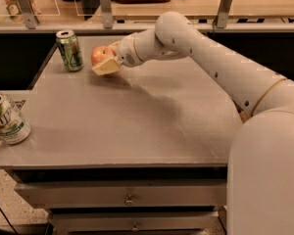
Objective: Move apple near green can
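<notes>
My hand [105, 60]: at the far left of the surface [137, 126], reaching in from the right, closed on the apple with one pale finger [108, 67] under it.
The apple [99, 54]: in my grip at the hand's left end, apparently just off the surface, with a shadow [110, 78] below it.
The green can [70, 50]: upright in the far left corner, near the apple but not touching.
Which way: the green can lies left of the apple, at about the same depth, with a narrow gap between them.
Next move, as I judge it: mostly downward, then letting go.
Risk: going further left could knock the green can over, and the apple may roll once released.
Other can: a white-and-green can [7, 120] at the near left edge, well apart.
</notes>
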Motion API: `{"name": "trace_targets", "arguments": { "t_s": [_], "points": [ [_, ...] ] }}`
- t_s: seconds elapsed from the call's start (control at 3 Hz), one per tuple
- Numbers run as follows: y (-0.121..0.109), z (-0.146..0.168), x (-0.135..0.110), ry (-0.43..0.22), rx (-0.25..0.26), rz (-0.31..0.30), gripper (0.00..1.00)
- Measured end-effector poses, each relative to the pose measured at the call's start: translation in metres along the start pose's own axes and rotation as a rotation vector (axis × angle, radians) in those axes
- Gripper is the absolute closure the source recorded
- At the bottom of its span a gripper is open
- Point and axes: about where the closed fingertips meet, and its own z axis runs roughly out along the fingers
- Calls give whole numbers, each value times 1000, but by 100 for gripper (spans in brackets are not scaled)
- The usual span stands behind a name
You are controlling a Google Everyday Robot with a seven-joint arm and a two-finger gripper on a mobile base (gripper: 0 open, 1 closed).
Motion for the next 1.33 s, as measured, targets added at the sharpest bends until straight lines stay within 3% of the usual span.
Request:
{"name": "trace_targets", "arguments": {
  "t_s": [0.33,0.67,1.33],
  "points": [
    [6,18,-4,-4,-21,0,100],
    [12,28,-10,-16,-52,8,85],
    [19,34,-17,-21,-65,22,38]
  ]
}}
